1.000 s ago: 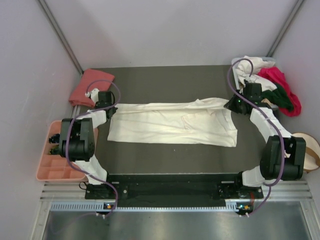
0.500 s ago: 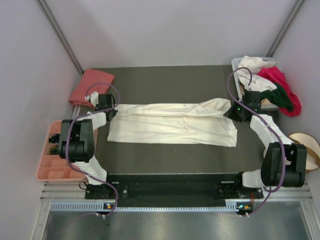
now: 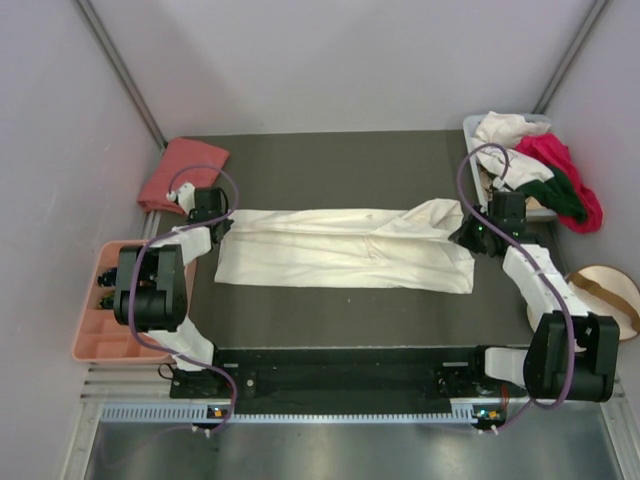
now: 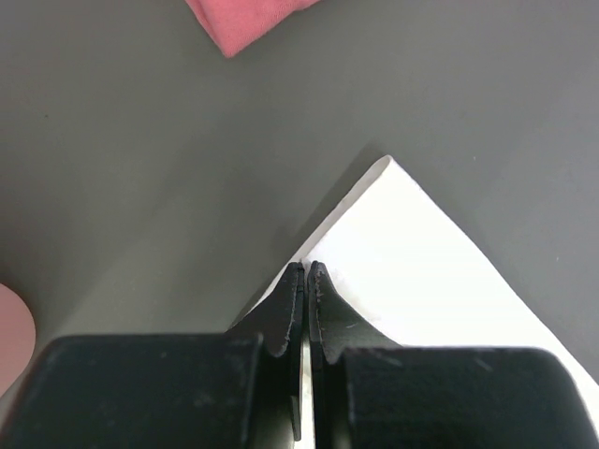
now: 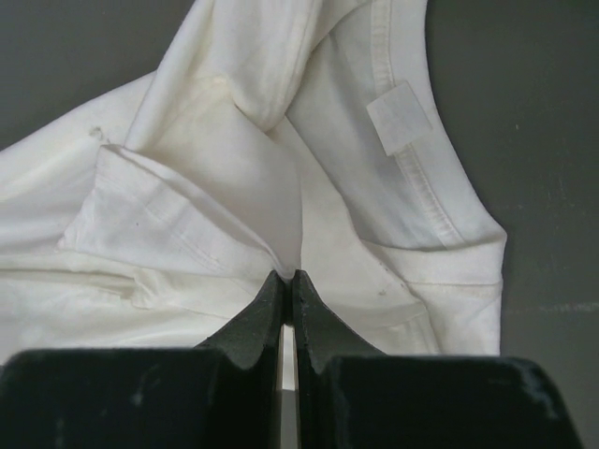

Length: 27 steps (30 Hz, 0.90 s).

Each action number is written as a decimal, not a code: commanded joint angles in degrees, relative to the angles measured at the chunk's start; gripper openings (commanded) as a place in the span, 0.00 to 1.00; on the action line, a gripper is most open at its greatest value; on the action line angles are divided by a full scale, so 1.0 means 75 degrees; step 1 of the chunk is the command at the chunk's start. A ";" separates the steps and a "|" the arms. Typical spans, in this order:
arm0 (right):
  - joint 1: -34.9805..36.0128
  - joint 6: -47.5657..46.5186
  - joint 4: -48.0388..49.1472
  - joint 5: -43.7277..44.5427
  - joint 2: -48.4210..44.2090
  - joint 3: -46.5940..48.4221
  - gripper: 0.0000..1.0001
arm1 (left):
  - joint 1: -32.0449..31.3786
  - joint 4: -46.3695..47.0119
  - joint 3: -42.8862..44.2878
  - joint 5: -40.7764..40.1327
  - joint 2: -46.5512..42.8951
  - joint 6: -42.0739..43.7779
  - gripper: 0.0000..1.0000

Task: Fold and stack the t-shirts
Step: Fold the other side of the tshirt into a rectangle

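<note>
A large cream-white t-shirt (image 3: 340, 250) lies stretched across the dark table, partly folded lengthwise. My left gripper (image 3: 222, 222) is shut on its left corner (image 4: 374, 271), the cloth pinched between the black fingers (image 4: 323, 309). At the shirt's right end, my right gripper (image 3: 470, 232) is shut on a fold of cloth near the collar (image 5: 412, 178) and its label (image 5: 400, 116). A salmon-pink t-shirt (image 3: 182, 172) lies folded at the back left, its corner (image 4: 248, 19) showing in the left wrist view. More t-shirts, white (image 3: 508, 130), magenta (image 3: 560, 160) and dark green (image 3: 555, 195), are heaped at the back right.
A pink compartment tray (image 3: 92, 335) sits off the table's left edge. A round beige pouch with a tan strap (image 3: 600, 295) lies at the right. Grey walls close in the back and sides. The heap of shirts rests in a pale bin (image 3: 478, 125).
My right gripper has drawn the shirt's upper right end toward the near side, over the lower layer. The left gripper has stayed almost still, holding its corner.
</note>
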 commanded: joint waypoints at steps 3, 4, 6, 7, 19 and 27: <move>-0.0127 0.0023 -0.0200 0.0032 -0.0811 -0.0160 0.00 | 0.0084 0.0093 -0.0004 -0.0188 -0.0081 -0.0130 0.00; -0.0127 0.0023 -0.0235 0.0043 -0.0916 -0.0229 0.00 | 0.0095 0.0094 -0.0004 -0.0164 -0.0069 -0.0130 0.00; -0.0127 0.0034 -0.0293 -0.0003 -0.1011 -0.0288 0.00 | 0.0084 0.0105 0.0008 -0.0141 -0.0045 -0.0142 0.00; -0.0138 0.0034 -0.0305 -0.0027 -0.1081 -0.0347 0.00 | 0.0095 0.0105 0.0008 -0.0129 -0.0057 -0.0142 0.00; -0.0127 0.0105 -0.0223 -0.0273 -0.1187 -0.0945 0.00 | 0.0072 -0.0046 0.0078 -0.0199 0.0036 -0.0200 0.00; -0.0139 0.0093 -0.0176 -0.0261 -0.1023 -0.1050 0.00 | -0.0010 -0.0620 0.0137 -0.0714 -0.0221 -0.0481 0.37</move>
